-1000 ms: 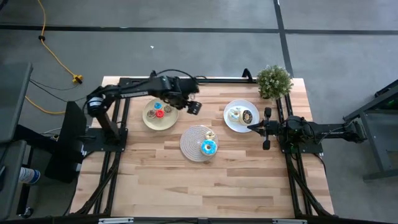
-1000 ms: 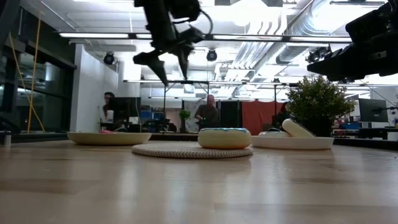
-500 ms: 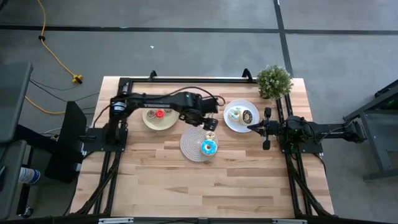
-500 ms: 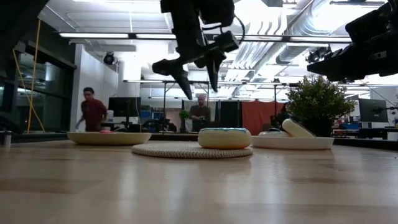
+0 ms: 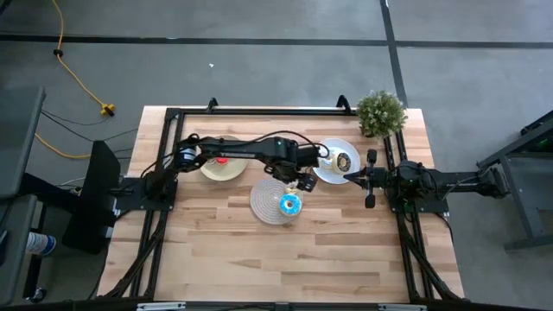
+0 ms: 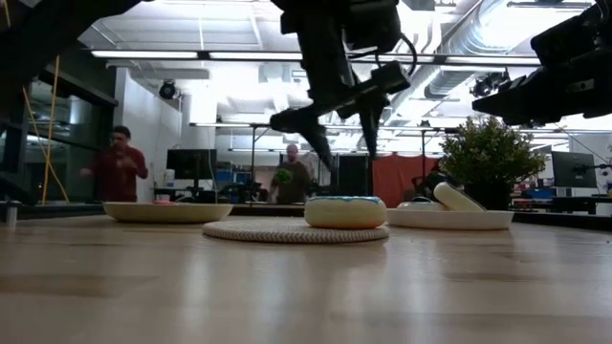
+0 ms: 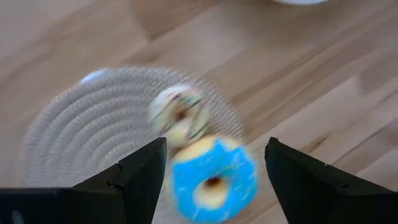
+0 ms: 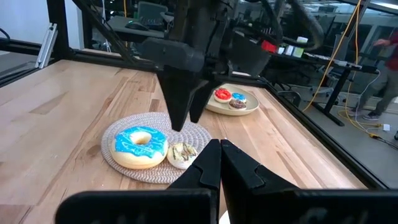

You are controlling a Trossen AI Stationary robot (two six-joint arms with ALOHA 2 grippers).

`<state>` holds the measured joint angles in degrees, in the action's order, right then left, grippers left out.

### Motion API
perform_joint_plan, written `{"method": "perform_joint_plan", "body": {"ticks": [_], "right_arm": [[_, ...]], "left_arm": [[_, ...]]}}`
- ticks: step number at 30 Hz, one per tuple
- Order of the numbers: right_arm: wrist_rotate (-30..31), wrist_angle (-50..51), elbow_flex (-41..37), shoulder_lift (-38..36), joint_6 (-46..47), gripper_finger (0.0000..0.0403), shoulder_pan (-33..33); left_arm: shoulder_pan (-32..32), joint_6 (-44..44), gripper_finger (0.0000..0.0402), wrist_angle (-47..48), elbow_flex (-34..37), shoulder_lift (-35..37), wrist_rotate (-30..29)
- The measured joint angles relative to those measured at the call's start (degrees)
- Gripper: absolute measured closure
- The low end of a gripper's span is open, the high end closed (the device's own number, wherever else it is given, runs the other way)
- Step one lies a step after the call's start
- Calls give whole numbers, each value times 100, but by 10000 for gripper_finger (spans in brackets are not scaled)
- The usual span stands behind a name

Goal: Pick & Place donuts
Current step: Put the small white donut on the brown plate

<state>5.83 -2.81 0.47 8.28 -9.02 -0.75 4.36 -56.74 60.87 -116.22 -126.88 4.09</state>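
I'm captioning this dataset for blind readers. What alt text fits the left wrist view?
The left gripper, its two dark fingers spread open, hovers over a round woven mat on the wooden table. Two donuts sit on the mat: a large blue-iced donut between the fingers and a smaller white-iced donut touching it.

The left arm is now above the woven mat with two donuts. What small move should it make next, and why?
Probably lower the left end effector straight down. Its fingers stand open and empty above the woven mat, and the left wrist view shows the blue donut between them, with the small white donut just beyond. The blue one seems the likely pick. The right end effector waits, shut, by the white plate.
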Motion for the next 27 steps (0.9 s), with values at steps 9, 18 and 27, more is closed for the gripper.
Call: {"method": "perform_joint_plan", "body": {"ticks": [9, 18, 27], "right_arm": [[4, 5, 0, 6, -1, 402, 1], [0, 4, 0, 0, -2, 402, 0], [2, 2, 0, 2, -2, 402, 0]], "left_arm": [[-70, 540, 140, -13, -13, -180, 185], [-62, 842, 140, 76, -12, -215, 139], [-68, 1178, 139, -37, 0, -449, 323]]}}
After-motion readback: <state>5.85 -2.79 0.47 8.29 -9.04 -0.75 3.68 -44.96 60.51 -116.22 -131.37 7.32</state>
